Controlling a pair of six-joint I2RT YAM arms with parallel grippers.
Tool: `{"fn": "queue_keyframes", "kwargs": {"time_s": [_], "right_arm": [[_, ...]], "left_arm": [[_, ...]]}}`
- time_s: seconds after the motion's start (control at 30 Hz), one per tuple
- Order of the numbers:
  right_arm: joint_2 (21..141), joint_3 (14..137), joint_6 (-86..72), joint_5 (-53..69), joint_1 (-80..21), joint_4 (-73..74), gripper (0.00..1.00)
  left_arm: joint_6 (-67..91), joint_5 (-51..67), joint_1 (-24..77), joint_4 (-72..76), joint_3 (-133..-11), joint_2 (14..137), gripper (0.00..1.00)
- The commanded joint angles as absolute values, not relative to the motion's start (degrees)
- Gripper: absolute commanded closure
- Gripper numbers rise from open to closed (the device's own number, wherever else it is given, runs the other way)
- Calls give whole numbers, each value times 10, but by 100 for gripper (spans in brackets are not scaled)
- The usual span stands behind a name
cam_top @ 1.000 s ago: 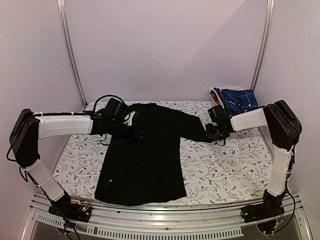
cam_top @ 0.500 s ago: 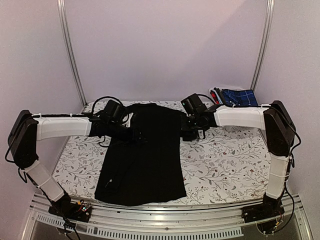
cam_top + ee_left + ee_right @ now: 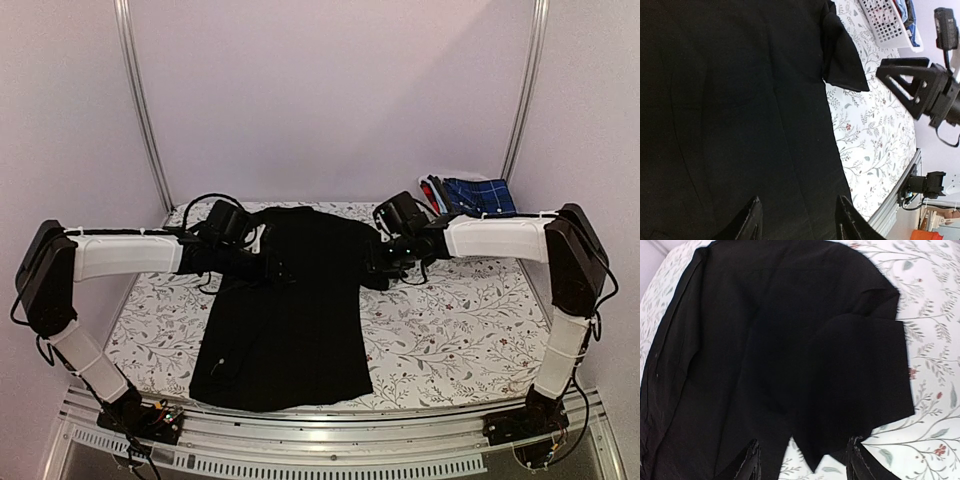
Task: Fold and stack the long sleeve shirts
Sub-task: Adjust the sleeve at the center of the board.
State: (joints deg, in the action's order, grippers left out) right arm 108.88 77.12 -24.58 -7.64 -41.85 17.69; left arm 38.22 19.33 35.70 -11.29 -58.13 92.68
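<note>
Right now the black long sleeve shirt (image 3: 285, 330) lies flat on the flowery table (image 3: 450, 340), one sleeve (image 3: 855, 375) folded inward. Both the left gripper (image 3: 280, 268) and right gripper (image 3: 380, 268) hover over it, fingers apart, holding nothing.

We are holding both arms in over a black long sleeve shirt (image 3: 285, 330), which is lying flat on the flower-patterned tabletop (image 3: 450, 320), collar toward the far wall and hem toward our bases. Our left gripper (image 3: 278, 268) is sitting over the shirt's upper left part, dark against dark cloth, with its jaws part open. Our right gripper (image 3: 377, 264) is hanging at the shirt's upper right edge. A blue checked cloth (image 3: 480, 195) is lying bundled in the far right corner, well apart from the shirt.
</note>
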Motion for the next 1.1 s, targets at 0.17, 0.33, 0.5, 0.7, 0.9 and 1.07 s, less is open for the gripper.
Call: {"fn": "queue_keyframes", "kwargs": {"time_s": [0.17, 0.33, 0.5, 0.7, 0.9, 1.07], "right_arm": [[1059, 735, -273, -58, -311, 162, 52], [1123, 784, -257, -107, -305, 204, 55], [1185, 832, -250, -123, -305, 236, 55], [1216, 834, -253, -136, -309, 252, 53], [1233, 812, -265, -152, -331, 264, 52], [1246, 793, -275, -129, -331, 247, 77]], "left_arm": [[388, 201, 354, -101, -576, 928, 51], [388, 201, 354, -106, -577, 924, 51], [384, 200, 354, -113, -577, 922, 51], [382, 199, 354, -115, -574, 916, 51], [381, 200, 353, -112, -577, 923, 51], [386, 200, 354, -113, -583, 932, 51]]}}
